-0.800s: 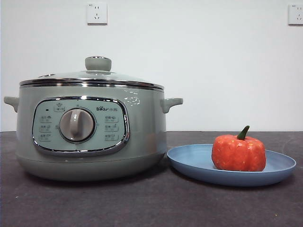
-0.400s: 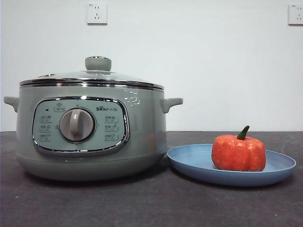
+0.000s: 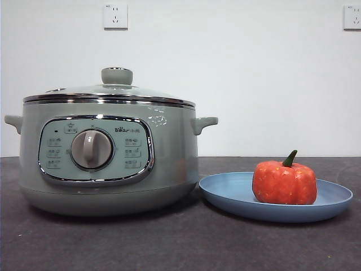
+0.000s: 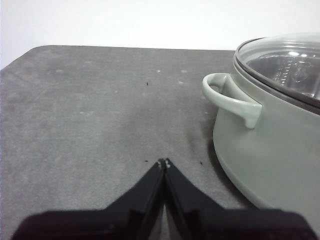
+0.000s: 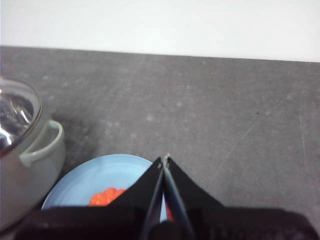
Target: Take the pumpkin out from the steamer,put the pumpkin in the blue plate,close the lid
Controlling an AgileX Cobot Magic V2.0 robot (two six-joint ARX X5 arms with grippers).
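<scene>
The sage-green steamer (image 3: 107, 155) stands on the left of the table with the glass lid (image 3: 110, 93) seated on it, knob up. To its right the orange pumpkin (image 3: 284, 182) sits upright in the blue plate (image 3: 231, 195). Neither arm shows in the front view. My left gripper (image 4: 164, 162) is shut and empty above the bare table beside the steamer's side handle (image 4: 231, 97). My right gripper (image 5: 164, 160) is shut and empty, held above the blue plate (image 5: 85, 182), where a bit of the pumpkin (image 5: 106, 196) shows behind its jaws.
The dark grey tabletop (image 3: 180, 243) runs to a white wall with two power sockets (image 3: 115, 15). The steamer's other handle (image 5: 42, 145) lies close to the plate's rim.
</scene>
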